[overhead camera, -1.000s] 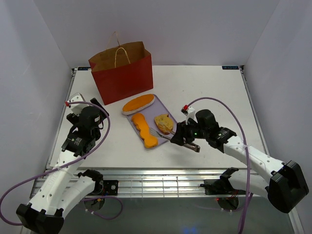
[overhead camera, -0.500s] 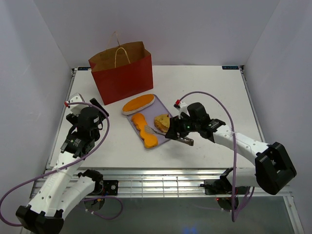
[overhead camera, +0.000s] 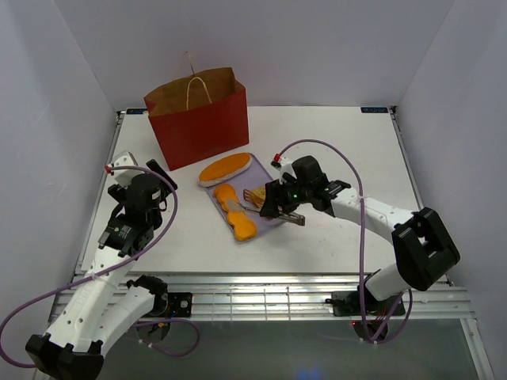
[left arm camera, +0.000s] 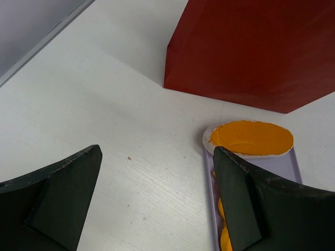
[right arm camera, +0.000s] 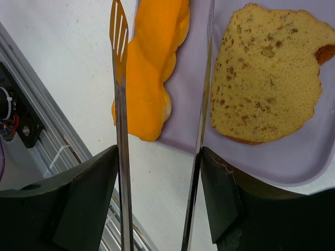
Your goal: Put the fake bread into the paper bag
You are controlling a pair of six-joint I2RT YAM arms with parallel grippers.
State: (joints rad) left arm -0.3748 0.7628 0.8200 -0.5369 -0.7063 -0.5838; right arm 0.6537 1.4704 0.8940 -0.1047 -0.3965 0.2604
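Top external view shows a white worktop with a red paper bag standing up at the back, its mouth open. All the bread is outside the bag.

Just in front of the bag lies a light purple tray. A long orange loaf sits at the tray's far end, close to the bag but not touching it. A bumpy orange loaf lies along the tray, and its near end hangs over the edge. A tan bread slice lies flat on the tray beside it.

The right tool is over the tray and squeezes a pair of metal tongs. In the right wrist view the tongs sit between the black fingers with their two arms spread apart. One arm is over the bumpy loaf. The other is between that loaf and the slice.

The left tool hangs over the left side of the worktop, well apart from the bread. In the left wrist view its fingers are spread wide with nothing between them. The bag and the long loaf are in front of it.
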